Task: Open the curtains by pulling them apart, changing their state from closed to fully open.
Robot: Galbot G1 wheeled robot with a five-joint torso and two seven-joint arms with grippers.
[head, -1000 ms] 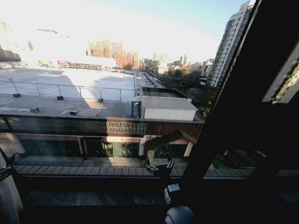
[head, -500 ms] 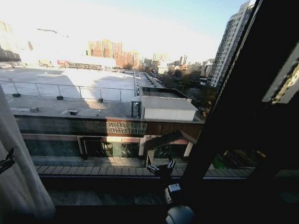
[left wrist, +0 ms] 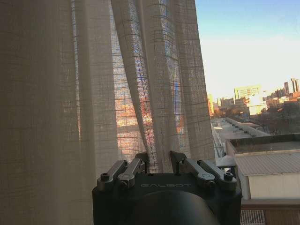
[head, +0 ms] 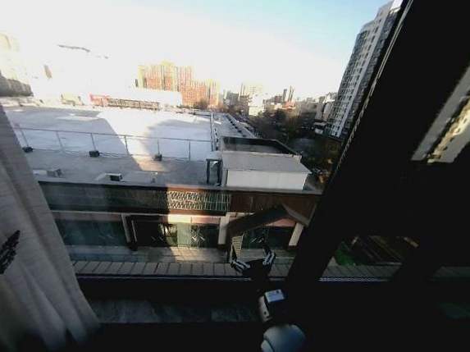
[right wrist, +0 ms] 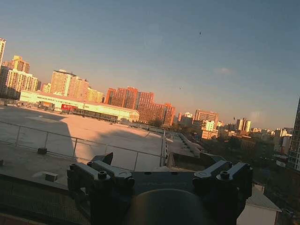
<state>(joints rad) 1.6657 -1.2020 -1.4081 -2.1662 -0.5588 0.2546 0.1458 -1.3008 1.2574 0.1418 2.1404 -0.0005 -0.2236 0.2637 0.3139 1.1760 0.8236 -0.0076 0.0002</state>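
Left claw (left wrist: 159,161): mine, low at my left, fingers set narrowly apart with the curtain hem between them; contact not confirmed.
Right claw (right wrist: 159,171): mine, raised centre before the window (head: 184,97), spread wide, holding nothing.
Curtains (head: 15,239): sheer white pleats, bunched at far left edge.
Window: glass uncovered, rooftops visible beyond.

The curtains (left wrist: 93,84) are thin white cloth, woven so loose that light shines through. The left gripper (left wrist: 159,161) is matt black with dull grey metal bars. The right gripper (right wrist: 157,171) looks the same.
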